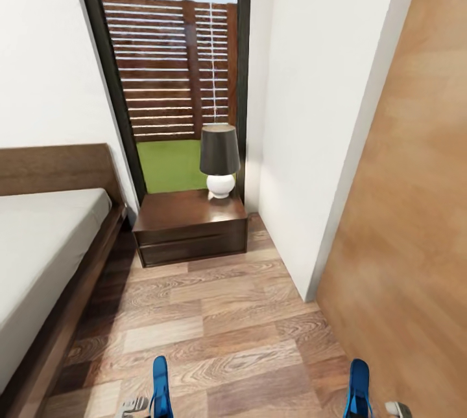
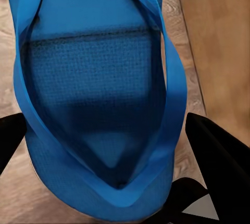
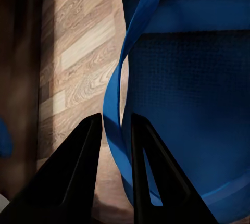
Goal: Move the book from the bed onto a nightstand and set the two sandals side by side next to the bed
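Note:
I hold one bright blue sandal in each gripper, low over the wood floor. The left sandal (image 1: 159,387) hangs edge-on; in the left wrist view its sole (image 2: 94,78) lies between the black fingers (image 2: 219,156) of my left gripper (image 2: 107,122), shut on it. My right gripper (image 3: 115,119) is shut on the thong strap of the right sandal (image 3: 187,104), which also hangs edge-on (image 1: 358,389). The bed (image 1: 78,288), with its white mattress, is at the left. The dark-brown nightstand (image 1: 181,217) stands ahead beside it. The book is out of view.
A lamp (image 1: 219,159) with a dark shade and white base stands on the nightstand's far right corner. Behind it is the tall dark-framed window (image 1: 172,68). A white wall corner (image 1: 305,178) and a wooden door (image 1: 408,223) close the right side of the floor strip (image 1: 220,334).

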Tool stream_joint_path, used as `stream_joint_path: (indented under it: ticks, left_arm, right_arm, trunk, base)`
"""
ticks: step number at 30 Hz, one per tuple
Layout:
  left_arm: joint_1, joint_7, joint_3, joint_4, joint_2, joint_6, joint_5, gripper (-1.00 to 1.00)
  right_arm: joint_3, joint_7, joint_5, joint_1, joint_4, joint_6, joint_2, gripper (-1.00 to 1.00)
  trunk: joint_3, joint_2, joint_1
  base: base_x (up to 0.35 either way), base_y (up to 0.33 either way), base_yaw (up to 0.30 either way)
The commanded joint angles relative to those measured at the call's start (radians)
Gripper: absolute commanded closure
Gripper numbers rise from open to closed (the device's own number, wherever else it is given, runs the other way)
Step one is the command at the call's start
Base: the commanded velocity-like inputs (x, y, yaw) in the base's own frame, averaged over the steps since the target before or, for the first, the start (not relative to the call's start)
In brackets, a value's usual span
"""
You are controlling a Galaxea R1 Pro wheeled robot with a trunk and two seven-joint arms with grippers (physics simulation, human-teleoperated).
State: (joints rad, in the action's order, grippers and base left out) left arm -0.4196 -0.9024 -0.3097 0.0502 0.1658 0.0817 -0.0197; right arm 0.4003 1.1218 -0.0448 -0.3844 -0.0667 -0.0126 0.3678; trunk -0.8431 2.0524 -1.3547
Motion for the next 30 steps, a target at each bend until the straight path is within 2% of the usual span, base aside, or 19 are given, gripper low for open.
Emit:
stream_joint_path:
  ticks: [1,30]
  left_arm:
    - [-0.001,-0.001,-0.001,-0.001,0.0,0.009,-0.002,1.0]
    - [-0.001,-0.001,0.0,-0.001,0.0,0.009,-0.002,1.0]
  right_arm:
    - [-0.001,0.004,-0.006,-0.001,0.001,0.0,0.0,1.0]
    - [-0.001,0.004,-0.006,-0.001,0.001,0.0,0.0,1.0]
  trunk:
    - [-0.001,0.0,0.0]
    - [-0.001,0.0,0.0]
  base:
    - [0.323,-0.003,0.0]
    - [0.323,0.0,0.0]
